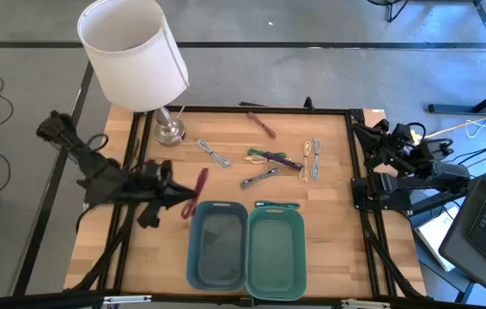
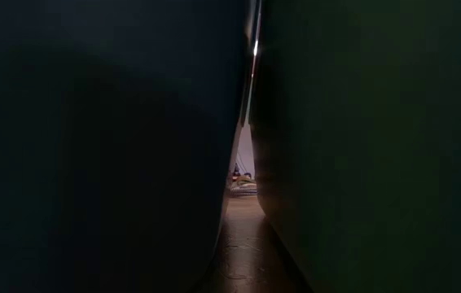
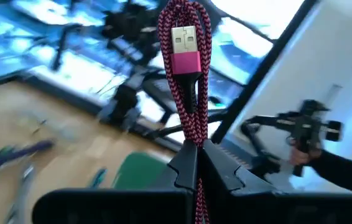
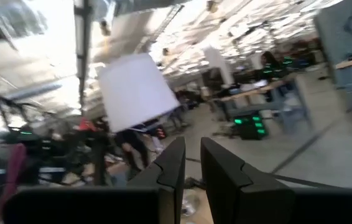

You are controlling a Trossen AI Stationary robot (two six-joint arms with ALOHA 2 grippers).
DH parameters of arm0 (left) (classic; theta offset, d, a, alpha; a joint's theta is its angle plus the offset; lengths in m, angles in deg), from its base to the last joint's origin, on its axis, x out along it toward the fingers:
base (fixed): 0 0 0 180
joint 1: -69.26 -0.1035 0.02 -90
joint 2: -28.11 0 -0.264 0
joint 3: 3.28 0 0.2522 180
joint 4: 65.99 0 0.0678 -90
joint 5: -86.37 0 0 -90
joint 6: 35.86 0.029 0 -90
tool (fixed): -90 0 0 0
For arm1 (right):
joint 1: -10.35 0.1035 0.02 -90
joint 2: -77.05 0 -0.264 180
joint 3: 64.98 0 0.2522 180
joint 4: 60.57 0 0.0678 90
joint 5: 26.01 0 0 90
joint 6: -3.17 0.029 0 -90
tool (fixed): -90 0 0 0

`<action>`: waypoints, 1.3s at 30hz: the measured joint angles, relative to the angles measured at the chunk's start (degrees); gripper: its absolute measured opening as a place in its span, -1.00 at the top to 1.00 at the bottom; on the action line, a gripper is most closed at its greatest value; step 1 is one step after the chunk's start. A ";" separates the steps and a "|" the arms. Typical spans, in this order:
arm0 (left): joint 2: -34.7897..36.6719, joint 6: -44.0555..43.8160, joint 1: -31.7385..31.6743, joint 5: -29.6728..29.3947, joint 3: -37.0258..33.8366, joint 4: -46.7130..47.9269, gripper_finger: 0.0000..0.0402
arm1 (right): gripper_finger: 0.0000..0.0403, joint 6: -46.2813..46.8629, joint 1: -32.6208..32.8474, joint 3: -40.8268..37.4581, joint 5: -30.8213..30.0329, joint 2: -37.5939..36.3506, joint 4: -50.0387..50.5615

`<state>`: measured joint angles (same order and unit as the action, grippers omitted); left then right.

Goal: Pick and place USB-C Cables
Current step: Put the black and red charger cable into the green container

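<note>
With its fingers pinching the red braided USB-A cable (image 1: 197, 192) just left of the blue tray (image 1: 217, 245), the left gripper (image 1: 177, 196) is mid-carry and seemingly needs to move over that tray before releasing.

Braided cloth red cable (image 3: 187, 93) (shiny metal plug), matt wooden table (image 1: 329, 172).

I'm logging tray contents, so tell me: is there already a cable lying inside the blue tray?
No. The blue tray shows only its bare floor, with no cable inside.

Low view blocked by trays (image 2: 92, 146)
</note>
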<state>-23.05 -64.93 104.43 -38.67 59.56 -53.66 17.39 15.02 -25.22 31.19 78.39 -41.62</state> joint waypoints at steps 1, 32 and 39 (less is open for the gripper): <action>-0.48 1.75 -2.77 4.30 0.00 -1.97 0.99 | 0.72 0.46 0.01 0.00 1.17 0.00 -0.58; -14.05 19.17 -40.25 42.10 0.25 -18.48 0.99 | 0.73 5.58 0.02 5.36 24.90 43.17 -36.51; -14.01 19.35 -40.21 42.17 0.52 -19.15 0.99 | 0.73 -5.39 0.02 24.06 30.04 58.66 -19.81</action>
<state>-37.05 -45.58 64.22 3.51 60.08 -72.80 12.00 15.04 -1.16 61.23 137.06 -61.43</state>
